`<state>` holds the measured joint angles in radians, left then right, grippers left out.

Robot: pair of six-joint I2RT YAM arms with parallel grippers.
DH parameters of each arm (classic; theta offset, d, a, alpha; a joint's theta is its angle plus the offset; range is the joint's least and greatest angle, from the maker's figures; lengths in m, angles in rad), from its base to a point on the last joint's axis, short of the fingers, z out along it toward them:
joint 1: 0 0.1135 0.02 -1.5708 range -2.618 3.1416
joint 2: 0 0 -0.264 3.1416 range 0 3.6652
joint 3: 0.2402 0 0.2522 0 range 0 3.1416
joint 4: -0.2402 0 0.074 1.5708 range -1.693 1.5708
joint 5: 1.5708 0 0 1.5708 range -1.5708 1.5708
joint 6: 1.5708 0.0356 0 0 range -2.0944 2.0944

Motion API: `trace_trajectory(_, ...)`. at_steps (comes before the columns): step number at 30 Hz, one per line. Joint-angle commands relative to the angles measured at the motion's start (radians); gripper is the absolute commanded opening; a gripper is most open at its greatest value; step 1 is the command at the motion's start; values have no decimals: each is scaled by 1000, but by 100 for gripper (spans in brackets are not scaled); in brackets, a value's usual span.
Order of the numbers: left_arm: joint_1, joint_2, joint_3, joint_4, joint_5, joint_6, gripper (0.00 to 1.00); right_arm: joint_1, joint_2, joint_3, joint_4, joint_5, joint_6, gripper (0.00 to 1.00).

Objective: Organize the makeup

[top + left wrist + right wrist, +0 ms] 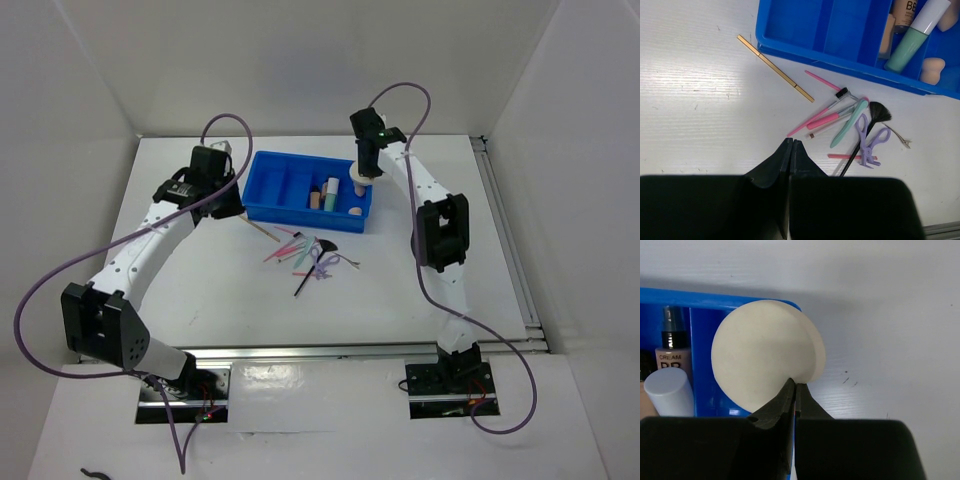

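While the left claw [790, 144] hung over the bare surface [695, 100] with its fingers pressed together and nothing between them, I looked over the loose makeup ahead of it. The gold stick [775, 67] lay flat, just beside the tray [790, 52] at its near left corner. Further right sat a heap: pink sticks [822, 120], a mint tool [850, 122], the brush [875, 115] and a purple clip [870, 145], several crossing or touching one another.

I judged that heap the first hazard. A grab at any one piece could drag its neighbours along or scatter them, and thin pieces lying flat give the fingers little to bite.

In the tray's right-hand end I could see the tube [907, 47], a bottle [672, 357] and a sponge [932, 70] already stowed.

The right claw [795, 386] was clamped on the puff [765, 355], pinching only its lower rim, and held it above that same end of the tray. From the wrist view part of the disc overlapped the white surface beyond the end wall. My worry was twofold: so shallow a bite could let the puff swing or slip free, and a release from there might land it on the wall or on the tube's cap, tipping it out of the tray. I could not tell how high it hung.
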<state>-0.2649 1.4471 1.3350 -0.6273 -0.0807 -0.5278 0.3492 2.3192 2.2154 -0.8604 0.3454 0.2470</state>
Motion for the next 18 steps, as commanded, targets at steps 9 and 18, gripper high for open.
trace_trajectory(9,4,18,29,6,2,0,10,48,-43,-42,8,50,-25,0)
trace_trajectory(18,4,7,29,6,12,0,10,115,-53,-42,-11,81,-25,0)
